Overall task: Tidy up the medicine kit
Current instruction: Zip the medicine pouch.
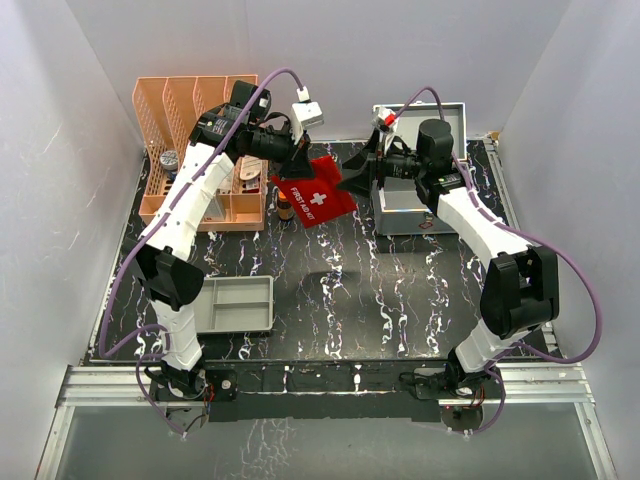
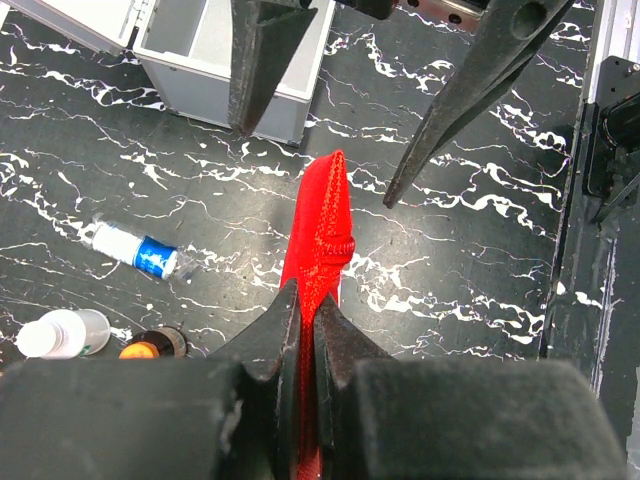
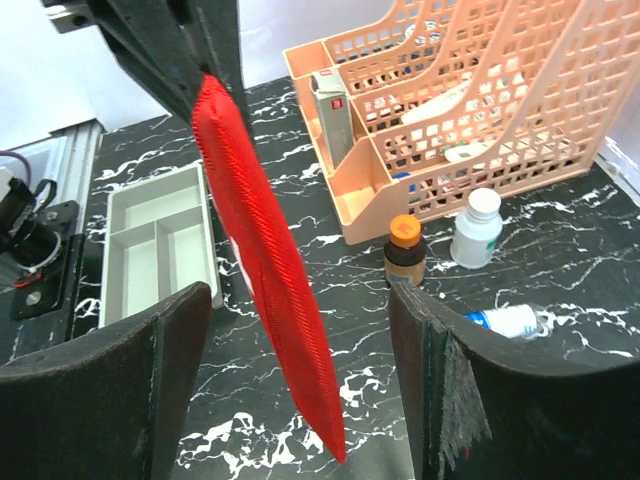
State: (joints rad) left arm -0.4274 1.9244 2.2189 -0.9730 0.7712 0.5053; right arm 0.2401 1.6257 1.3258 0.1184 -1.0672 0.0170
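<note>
The red first-aid pouch (image 1: pixel 318 195) hangs edge-on above the table, left of the medicine kit (image 1: pixel 400 222), a silver-grey metal case with its lid (image 1: pixel 452 112) raised. My left gripper (image 2: pixel 305 318) is shut on the pouch's (image 2: pixel 322 225) upper edge. From the kit's side my right gripper (image 3: pixel 298 292) stands open. The lower part of the pouch (image 3: pixel 270 270) hangs between its fingers (image 3: pixel 180 350) with a gap on each side. In the left wrist view, both right fingers (image 2: pixel 262 70) point down beyond the pouch, and the kit's corner (image 2: pixel 225 75) is behind them.
An orange slotted organizer (image 1: pixel 190 110) stands at the back left. Near it are an amber bottle with an orange cap (image 3: pixel 405 250), a white bottle (image 3: pixel 477 228) and a blue-labelled bottle lying flat (image 2: pixel 135 250). A shallow grey tray (image 1: pixel 240 305) lies front left.
</note>
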